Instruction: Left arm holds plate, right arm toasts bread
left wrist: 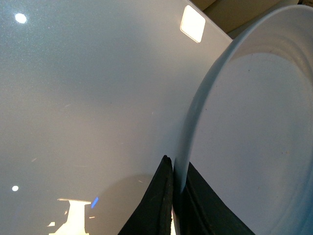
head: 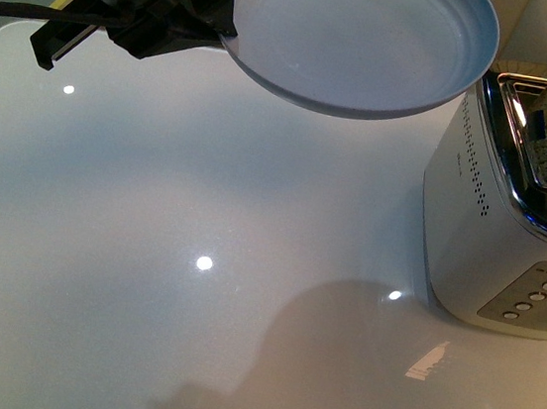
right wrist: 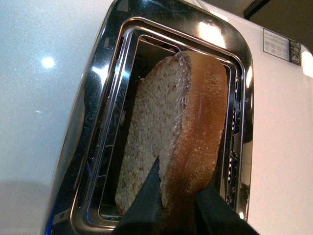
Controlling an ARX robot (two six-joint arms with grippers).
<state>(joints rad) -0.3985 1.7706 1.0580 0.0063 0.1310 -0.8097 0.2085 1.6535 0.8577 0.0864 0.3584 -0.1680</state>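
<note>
Plate held up at 12 o'clock; bread in the toaster slot at 3 o'clock.
Front view: left gripper [head: 223, 27] at 11 o'clock, fingers clamped narrow on the rim of the plate [head: 364, 36], one inside and one outside. The plate is lifted off the white table [head: 148, 249], its edge near the toaster [head: 491, 221]. Bread [right wrist: 181, 122] stands partway down in the slot, rounded top above it. Right gripper [right wrist: 178, 178] pinches the slice across its two faces.
</note>
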